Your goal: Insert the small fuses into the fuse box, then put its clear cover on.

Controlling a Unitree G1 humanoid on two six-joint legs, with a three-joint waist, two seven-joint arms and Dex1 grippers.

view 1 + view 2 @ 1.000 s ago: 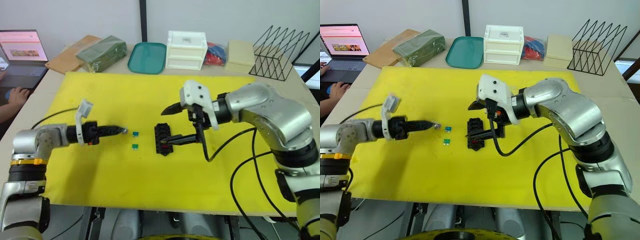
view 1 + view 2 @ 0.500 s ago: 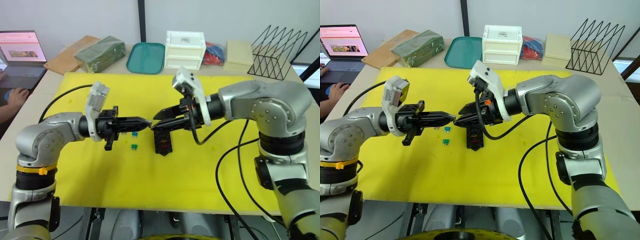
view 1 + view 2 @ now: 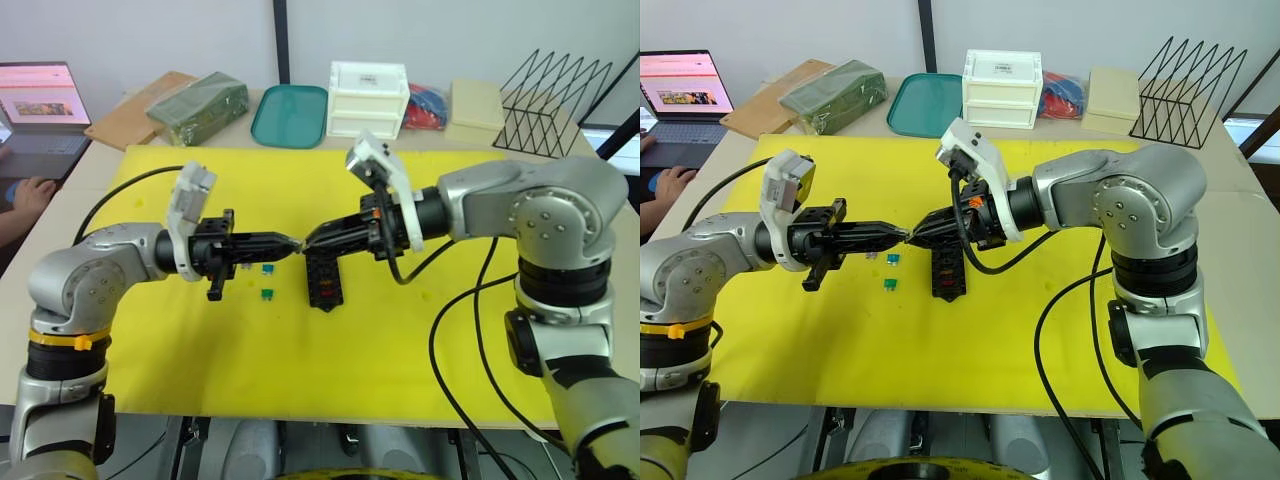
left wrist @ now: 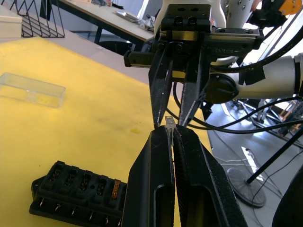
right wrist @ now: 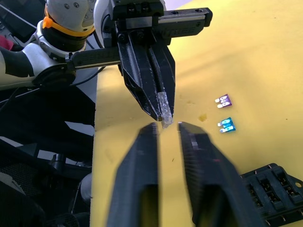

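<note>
The left gripper (image 4: 170, 135) is pinched on a pale grey fuse (image 5: 164, 109), whose end sticks out past its fingertips. The right gripper (image 5: 165, 126) faces it tip to tip above the yellow mat (image 3: 400, 340), its fingers parted narrowly with the fuse's free end just at the gap between them; whether they touch it cannot be told. The two grippers meet in the air over the near-left end of the fuse box (image 3: 325, 280), which lies flat on the mat just below and slightly to the right-arm side of the tips. One orange fuse (image 4: 116, 188) sits in a slot of the box; the other slots seen from the left wrist look open. Under the left gripper's fingers, on the mat beside the box, lie a teal fuse (image 3: 268, 269) and a green fuse (image 3: 268, 293), with the purple fuse (image 5: 223, 100) next to the teal one. The clear cover (image 4: 29, 89) rests on the mat beyond the box, well apart from both grippers. Far behind the grippers, off the mat, stand a teal tray (image 3: 291, 115), a white drawer box (image 3: 368, 100) and a black wire rack (image 3: 560, 100). A person's hand (image 3: 30, 192) rests by a laptop (image 3: 40, 110) at the table's left edge.
</note>
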